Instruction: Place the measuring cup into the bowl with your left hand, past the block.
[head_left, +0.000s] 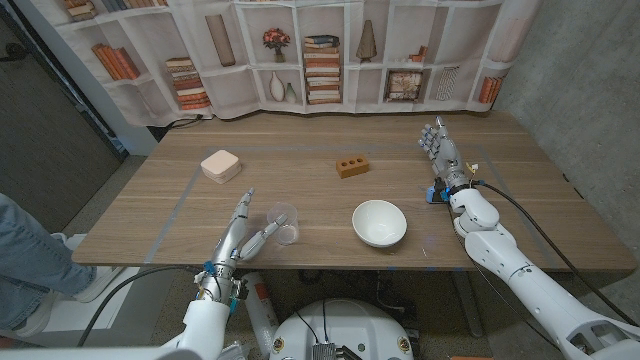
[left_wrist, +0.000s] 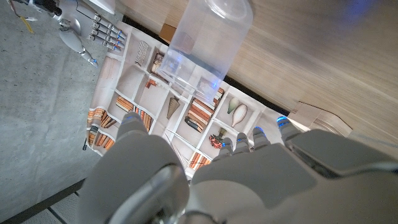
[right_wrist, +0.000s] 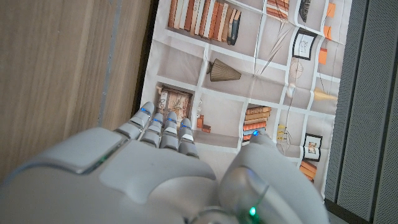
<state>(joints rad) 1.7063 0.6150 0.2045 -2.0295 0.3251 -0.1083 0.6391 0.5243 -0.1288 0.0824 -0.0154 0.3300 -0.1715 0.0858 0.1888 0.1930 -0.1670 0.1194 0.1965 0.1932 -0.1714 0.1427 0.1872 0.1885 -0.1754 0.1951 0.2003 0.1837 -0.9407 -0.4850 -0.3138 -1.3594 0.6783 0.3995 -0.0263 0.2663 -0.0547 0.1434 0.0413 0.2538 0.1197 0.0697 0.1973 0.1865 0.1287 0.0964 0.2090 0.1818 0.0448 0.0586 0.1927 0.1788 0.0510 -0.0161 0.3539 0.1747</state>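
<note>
Head view: block (head_left: 351, 166) behind bowl (head_left: 379, 222); pink box (head_left: 220, 165) left.

The clear plastic measuring cup (head_left: 284, 221) looks smooth and see-through. The round white bowl (head_left: 379, 222) has a glossy glazed look. The brown wood-grain bench (head_left: 330, 205) is matt. The left robot hand (head_left: 240, 232) shows smooth pale-grey plastic shells.

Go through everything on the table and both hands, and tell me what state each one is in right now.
measuring cup: standing on the table, not held
bowl: upright, empty
block: resting on the table
pink box: lid closed
left hand: open, beside the cup
right hand: open, holds nothing
</note>
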